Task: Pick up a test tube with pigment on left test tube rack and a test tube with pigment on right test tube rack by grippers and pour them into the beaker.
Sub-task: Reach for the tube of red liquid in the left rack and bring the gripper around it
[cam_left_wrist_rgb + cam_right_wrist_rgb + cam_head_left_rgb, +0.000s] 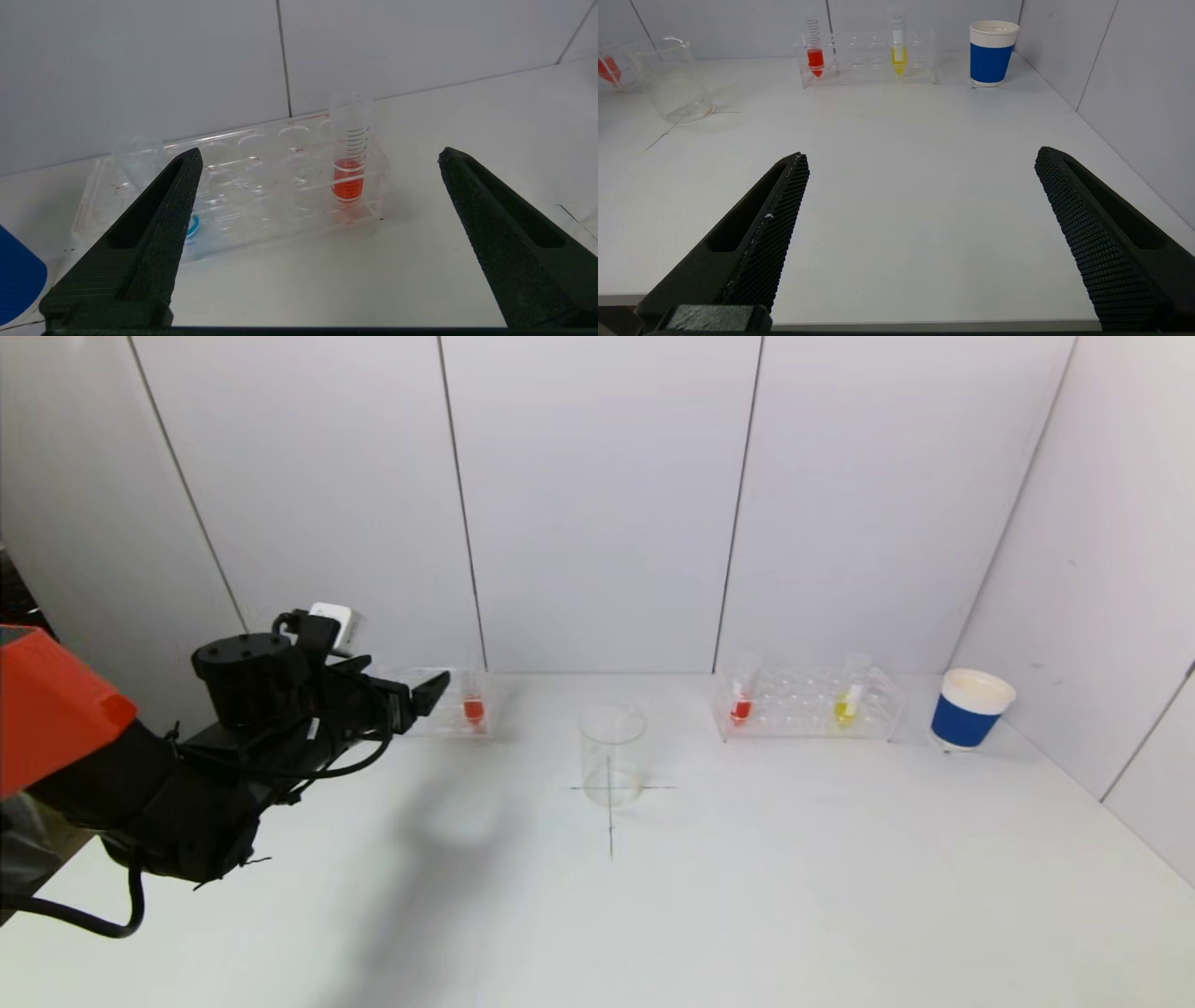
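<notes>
The clear left rack [425, 717] at the back left holds a test tube with red pigment [473, 707]. My left gripper [425, 695] is open and empty, hovering just in front of this rack. In the left wrist view the red tube [349, 179] stands at one end of the rack [243, 186], beyond the open gripper [320, 153]. The right rack [808, 705] holds a red tube [740, 705] and a yellow tube [848, 702]. The empty glass beaker [611, 756] stands between the racks. My right gripper [920, 156] is open and empty over the table's front edge, out of the head view.
A blue paper cup [969, 709] stands right of the right rack by the side wall. Another blue cup [18, 275] sits beside the left rack. A blue-tinted tube [192, 226] is partly hidden behind a left finger. Wall panels stand close behind both racks.
</notes>
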